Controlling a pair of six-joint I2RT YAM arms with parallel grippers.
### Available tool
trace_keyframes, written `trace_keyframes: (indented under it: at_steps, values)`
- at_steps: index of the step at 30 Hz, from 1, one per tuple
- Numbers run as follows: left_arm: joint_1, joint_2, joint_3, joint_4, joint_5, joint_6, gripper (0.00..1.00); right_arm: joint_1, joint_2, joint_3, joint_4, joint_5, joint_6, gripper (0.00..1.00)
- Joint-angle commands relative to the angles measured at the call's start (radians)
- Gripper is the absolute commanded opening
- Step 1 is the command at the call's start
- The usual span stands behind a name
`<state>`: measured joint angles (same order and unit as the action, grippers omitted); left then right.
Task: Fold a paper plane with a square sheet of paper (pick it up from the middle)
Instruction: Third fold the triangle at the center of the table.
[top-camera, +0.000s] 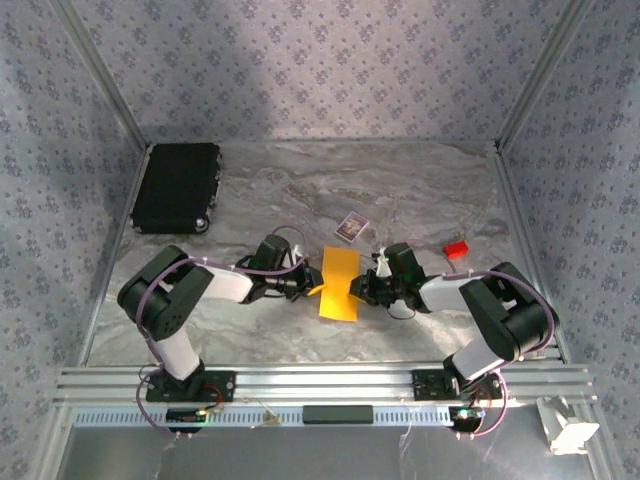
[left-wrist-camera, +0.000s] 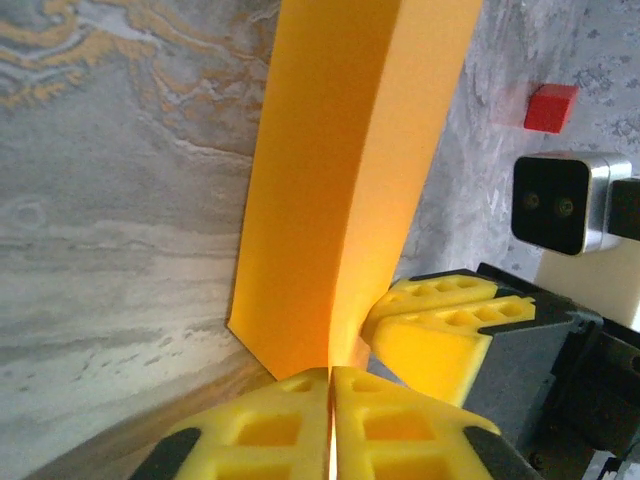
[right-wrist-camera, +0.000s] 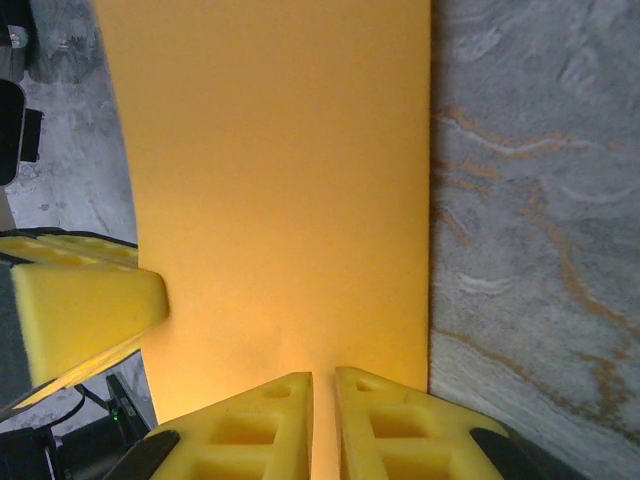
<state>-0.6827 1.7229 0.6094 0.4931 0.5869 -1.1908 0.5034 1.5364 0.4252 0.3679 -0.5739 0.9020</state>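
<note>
Reaching in from both sides, the two arms meet at the middle of the counter (top-camera: 420, 190), with the square sheet of paper (top-camera: 339, 284) between them. From above, the orange-yellow sheet reads as a tall, narrow strip, its long axis running away from the arm bases.

Over to the left wrist view: the left pincer (left-wrist-camera: 330, 400) has its yellow fingers pressed flat together, with the near edge of the sheet (left-wrist-camera: 340, 180) clamped in the seam. A lengthwise bend runs up the paper there, one panel brighter and the other in shade. Just to the right, the yellow fingers (left-wrist-camera: 440, 320) of the other arm sit right against the same end of the sheet.

Now the right wrist view: the right pincer (right-wrist-camera: 322, 420) is closed to a thin slit, and the paper (right-wrist-camera: 280, 180) runs straight down into it, but it is not clamped on this side. The opposing arm's yellow finger (right-wrist-camera: 80, 310) pokes in from the left, touching the sheet's edge.

Whether the paper's far end rests on the marbled surface or is lifted off it, I cannot tell.

Beyond the sheet lies a small patterned card (top-camera: 348, 227), close to its far end. A red block (top-camera: 456, 249) sits off to the right, behind the right arm, and a black case (top-camera: 177, 187) lies in the far left corner.
</note>
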Motion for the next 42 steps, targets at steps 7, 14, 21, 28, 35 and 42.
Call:
trace_keyframes:
  at_steps: [7,14,21,28,35,42]
  values:
    - [-0.032,-0.058,0.011,-0.105,-0.081,0.037,0.0,0.004,-0.129,0.003,-0.143,0.055,-0.062,0.28]
    - [-0.061,-0.123,-0.032,-0.113,-0.164,-0.056,0.0,0.114,-0.344,0.081,-0.421,0.298,-0.303,0.55]
    - [-0.074,-0.163,-0.023,-0.149,-0.197,-0.082,0.0,0.393,-0.485,0.011,-0.322,0.637,-0.607,0.69]
    - [-0.077,-0.178,-0.021,-0.15,-0.205,-0.094,0.0,0.656,-0.421,0.0,-0.217,0.846,-0.867,0.67]
    - [-0.08,-0.175,-0.017,-0.145,-0.2,-0.093,0.0,0.806,-0.221,0.038,-0.089,1.139,-0.947,0.66]
    - [-0.081,-0.175,-0.017,-0.139,-0.199,-0.09,0.0,0.823,-0.125,0.059,-0.068,1.223,-0.94,0.55]
